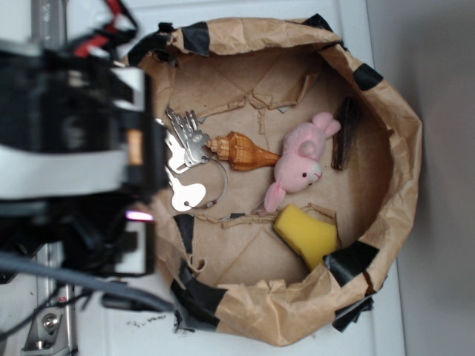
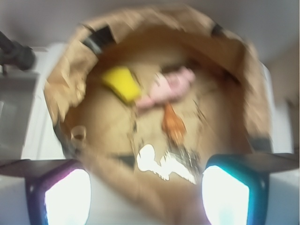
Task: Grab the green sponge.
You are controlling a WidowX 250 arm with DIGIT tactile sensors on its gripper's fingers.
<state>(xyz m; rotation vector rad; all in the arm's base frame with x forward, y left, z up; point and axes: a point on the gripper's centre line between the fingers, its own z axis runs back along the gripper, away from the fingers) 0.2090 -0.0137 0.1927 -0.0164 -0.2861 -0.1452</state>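
Observation:
The green sponge [image 1: 306, 235] shows as a yellow foam block lying inside the brown paper basin [image 1: 393, 126], near its lower right wall. In the blurred wrist view the sponge [image 2: 122, 83] sits at the upper left of the basin floor. My gripper [image 2: 146, 194] is open, its two glowing fingers [image 2: 68, 197] wide apart with only the basin's near rim between them. It hovers over the basin's left edge, far from the sponge. In the exterior view the arm body [image 1: 74, 148] hides the fingers.
A pink plush bunny [image 1: 300, 159] lies beside the sponge. An orange-brown seashell [image 1: 241, 152], a bunch of keys [image 1: 185, 159] and a dark wooden piece [image 1: 345, 133] also lie in the basin. Black tape patches mark the basin's rim.

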